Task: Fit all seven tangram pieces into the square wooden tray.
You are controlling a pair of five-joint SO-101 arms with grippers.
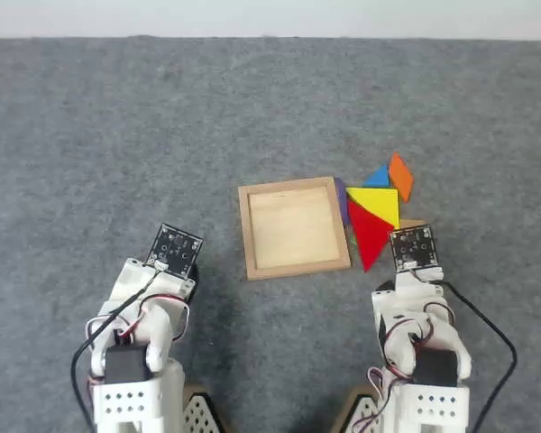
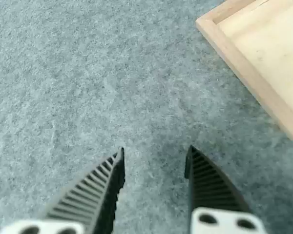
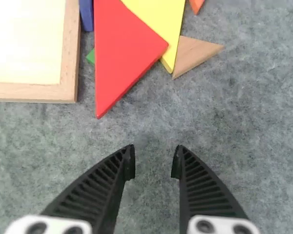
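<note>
The square wooden tray [image 1: 250, 236] lies in the middle of the grey mat with nothing inside; its corner shows in the left wrist view [image 2: 244, 73] and its edge in the right wrist view [image 3: 71, 58]. Just right of it lie the tangram pieces: a red triangle [image 1: 370, 233] [image 3: 122, 48], a yellow triangle [image 1: 377, 202] [image 3: 161, 19], an orange piece [image 1: 400, 176], a blue piece [image 1: 377, 178], a purple piece [image 1: 342, 200] and a tan triangle [image 3: 193, 52]. A green sliver [image 3: 90, 55] peeks from under the red. My left gripper [image 2: 154, 161] is open over bare mat, left of the tray. My right gripper [image 3: 153, 161] is open, just short of the red triangle's tip.
The grey felt mat [image 1: 117, 135] covers the whole table, with wide free room left of and behind the tray. Both arm bases [image 1: 135, 361] [image 1: 419, 361] stand at the near edge.
</note>
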